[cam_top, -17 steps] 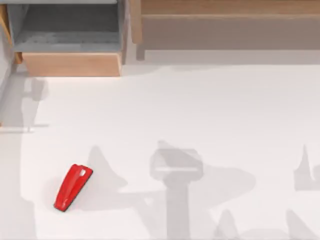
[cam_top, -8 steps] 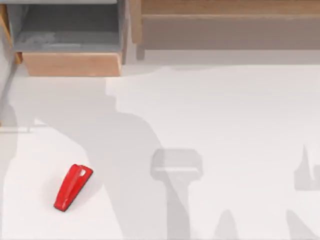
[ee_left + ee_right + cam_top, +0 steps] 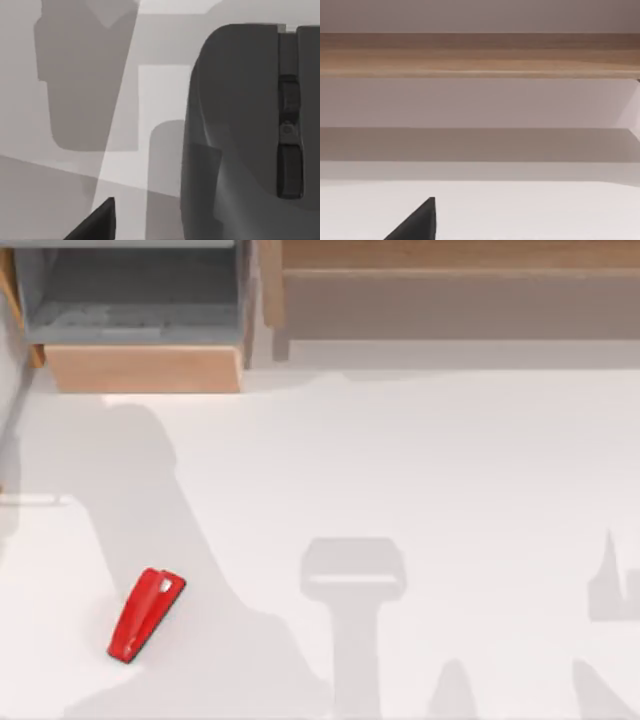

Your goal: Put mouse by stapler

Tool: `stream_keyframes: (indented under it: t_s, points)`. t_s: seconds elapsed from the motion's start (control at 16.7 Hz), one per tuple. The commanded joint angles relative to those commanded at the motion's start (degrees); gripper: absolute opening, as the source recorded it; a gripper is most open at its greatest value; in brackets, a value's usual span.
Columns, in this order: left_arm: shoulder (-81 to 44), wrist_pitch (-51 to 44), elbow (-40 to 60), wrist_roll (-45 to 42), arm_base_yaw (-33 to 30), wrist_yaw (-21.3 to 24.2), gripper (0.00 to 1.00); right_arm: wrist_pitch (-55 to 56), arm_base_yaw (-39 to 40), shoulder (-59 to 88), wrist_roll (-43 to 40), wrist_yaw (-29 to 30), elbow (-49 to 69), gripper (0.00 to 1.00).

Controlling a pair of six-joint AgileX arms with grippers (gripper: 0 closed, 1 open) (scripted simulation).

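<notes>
**A:** Where is the mouse?

**B:** The mouse (image 3: 245,125) sits very close in front of the left wrist camera. It is a dark grey rounded body, and its scroll wheel runs down a slot in the shell. Pale surface crossed by grey shadows lies behind it.

**A:** Does the left claw have hold of it?

**B:** I cannot tell. One black tip of the left claw (image 3: 97,222) pokes into that view, apart from the mouse. The pictures do not show how wide the claw stands or whether it grips anything.

**A:** And the stapler?

**B:** The stapler (image 3: 146,615) lies flat in the lower left of the top view. It is red and glossy and slants from lower left to upper right, with its white mark at the upper end. Nothing touches it.

**A:** What is it lying on?

**B:** The white worktop (image 3: 450,470). A broad grey shadow runs diagonally down the left part of the frame and falls across the spot where the stapler lies. More arm-shaped shadows stand along the bottom edge at the centre and right.

**A:** What about the right claw?

**B:** A black tip of the right claw (image 3: 417,222) shows in the right wrist view above pale worktop. It faces a long wooden shelf (image 3: 480,55). I cannot tell its opening either.

**A:** Anything else in the frame?

**B:** An open wooden drawer (image 3: 145,368) with a grey inside sits at the upper left of the top view. The shelf runs along the upper right.
</notes>
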State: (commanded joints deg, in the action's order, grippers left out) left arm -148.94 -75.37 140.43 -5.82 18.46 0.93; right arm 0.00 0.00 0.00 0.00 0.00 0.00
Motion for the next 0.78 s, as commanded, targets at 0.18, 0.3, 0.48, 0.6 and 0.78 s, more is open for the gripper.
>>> stream_keyframes:
  t_s: [0.18,0.3,0.48,0.6,0.78]
  points:
    - [-0.25,-0.14,0.24,-0.01,-0.13,-0.09,1.0,0.0,0.0,0.0,0.0,0.0,0.0,1.0]
    - [-0.35,-0.05,0.06,0.0,0.13,-0.01,1.0,0.0,0.0,0.0,0.0,0.0,0.0,1.0]
    - [-0.29,0.35,-0.25,-0.22,0.22,-0.04,1.0,0.0,0.0,0.0,0.0,0.0,0.0,1.0]
    - [-0.24,0.92,-0.79,-0.44,0.36,-0.05,1.0,0.0,0.0,0.0,0.0,0.0,0.0,1.0]
    - [-0.25,1.92,-1.84,-0.64,0.51,-0.05,1.0,0.0,0.0,0.0,0.0,0.0,0.0,1.0]
